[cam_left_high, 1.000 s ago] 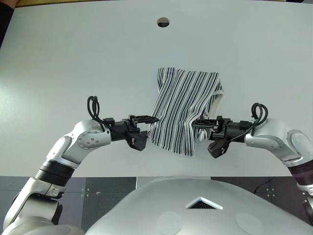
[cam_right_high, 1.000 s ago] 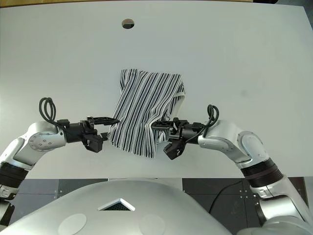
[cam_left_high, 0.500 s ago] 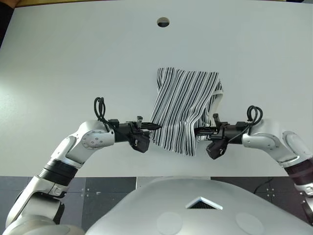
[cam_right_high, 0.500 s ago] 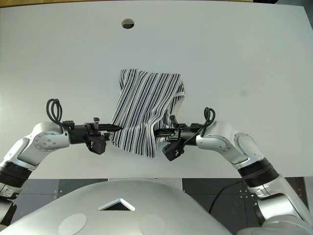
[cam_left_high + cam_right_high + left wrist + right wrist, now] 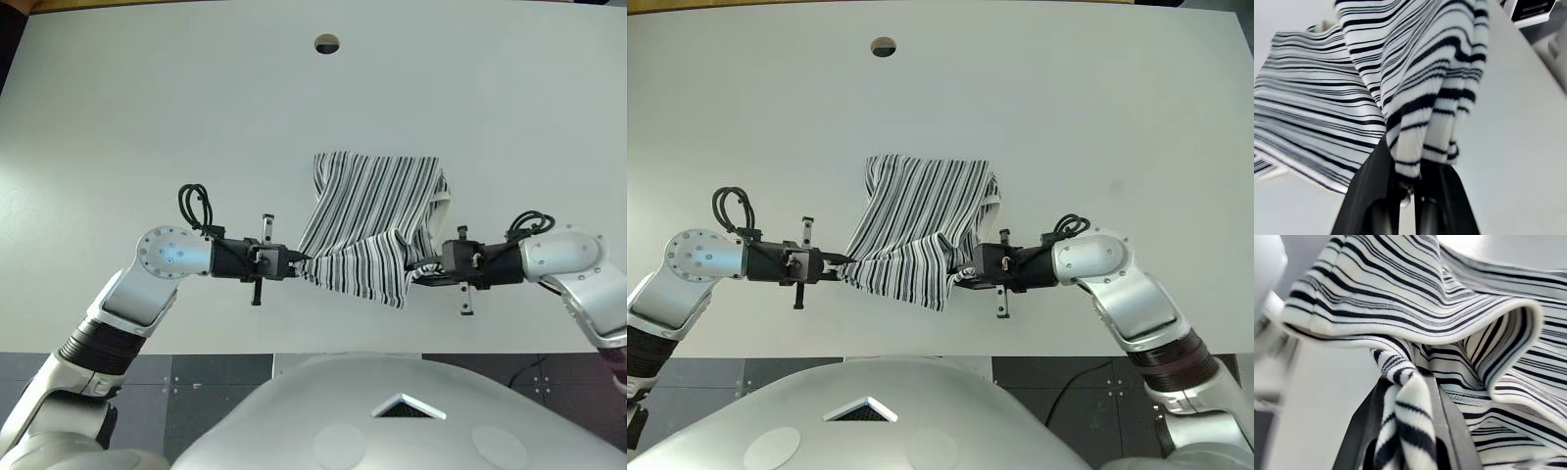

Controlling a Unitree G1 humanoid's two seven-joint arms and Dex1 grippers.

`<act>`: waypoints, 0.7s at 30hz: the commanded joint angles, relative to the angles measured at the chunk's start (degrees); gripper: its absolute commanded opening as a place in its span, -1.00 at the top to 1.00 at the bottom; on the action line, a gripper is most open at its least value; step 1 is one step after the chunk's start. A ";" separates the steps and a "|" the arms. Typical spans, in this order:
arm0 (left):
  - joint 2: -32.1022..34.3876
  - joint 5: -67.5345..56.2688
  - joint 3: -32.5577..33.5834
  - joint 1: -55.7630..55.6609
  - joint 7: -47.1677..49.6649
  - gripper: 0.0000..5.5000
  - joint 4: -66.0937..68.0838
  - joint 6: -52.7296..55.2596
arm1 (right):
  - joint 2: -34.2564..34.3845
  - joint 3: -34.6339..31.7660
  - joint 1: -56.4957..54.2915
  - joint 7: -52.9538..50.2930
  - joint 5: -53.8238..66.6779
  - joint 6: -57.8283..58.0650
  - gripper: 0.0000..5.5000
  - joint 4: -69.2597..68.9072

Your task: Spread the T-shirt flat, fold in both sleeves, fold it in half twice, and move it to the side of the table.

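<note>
Against a second ago: raised off the table (image 5: 147, 117) along its near hem, the striped T-shirt (image 5: 377, 201), and stretched in a sagging band across the lower centre of the frame. Drawn a little down the frame at the far edge, which lies on the tabletop just right of mid-frame. Rolled over at both wrists, with the forearms now pointing straight in at the cloth from either side.

At the cloth's left end, the left gripper (image 5: 297, 261), fingers (image 5: 1369, 196) pressed together on the near left corner, a bunch of stripes squeezed between them. At the right end, the right gripper (image 5: 417, 269), fingers (image 5: 1364, 431) likewise pinching the near right corner, a fold of hem arching above.

At top centre, a small round hole (image 5: 326, 43) in the table, placed as before.
</note>
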 commanded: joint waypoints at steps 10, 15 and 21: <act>-17.38 -4.84 1.56 -20.82 9.81 0.94 16.87 35.48 | 8.55 -7.22 -17.19 -10.54 14.09 29.43 0.92 10.03; -22.39 -2.87 2.06 -23.74 12.12 0.94 23.62 35.85 | 13.31 -9.44 -22.36 -15.96 13.31 32.88 0.92 20.97; -26.41 -2.58 5.35 -25.88 14.35 0.64 28.40 35.64 | 17.21 -12.24 -25.77 -19.89 11.85 34.00 0.54 29.42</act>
